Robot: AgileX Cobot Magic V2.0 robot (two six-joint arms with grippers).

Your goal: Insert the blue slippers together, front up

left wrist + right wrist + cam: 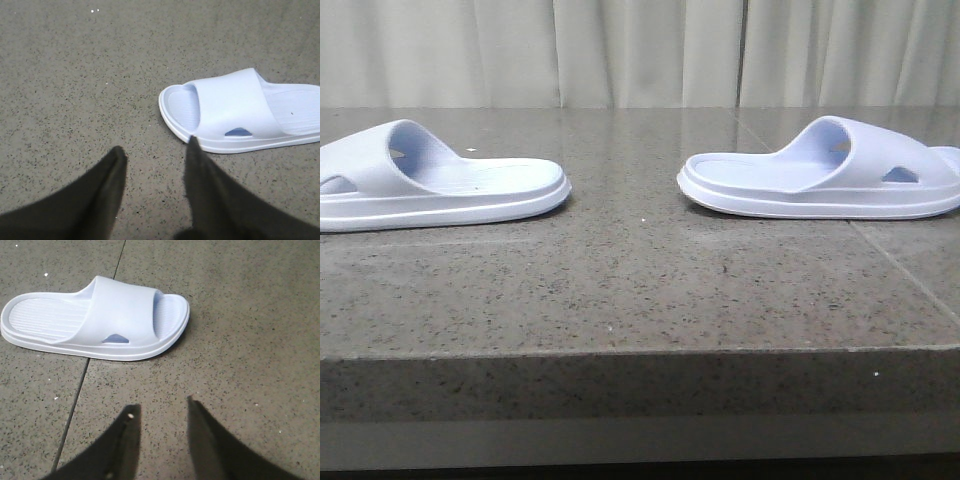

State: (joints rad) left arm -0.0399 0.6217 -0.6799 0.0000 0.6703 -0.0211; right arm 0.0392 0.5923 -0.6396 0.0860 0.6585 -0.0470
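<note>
Two pale lavender-blue moulded foam slide sandals lie sole-down and well apart on the speckled grey stone tabletop (pixel 640 290): the left slipper (pixel 430 185) at the left edge of the front view, partly cut off by the frame, and the right slipper (pixel 825 175) at the right, their heel ends facing each other across the bare middle. In the left wrist view the left gripper (pixel 155 152) hangs with its dark fingers spread and empty, one fingertip (pixel 192 142) overlapping the rim of the left slipper in the picture, though contact cannot be told. In the right wrist view the right gripper (pixel 162 407) is likewise spread and empty, near its slipper but apart from it. These slides look light and springy, with a thick sole that should resist bending and a wide strap that will flex under a pinch; the matte foam ought to grip well instead of slipping. The sole's side edge near the strap, or the strap itself above the small cutout, seems the firmest place to take hold, since the thin toe and heel rims may twist.
</note>
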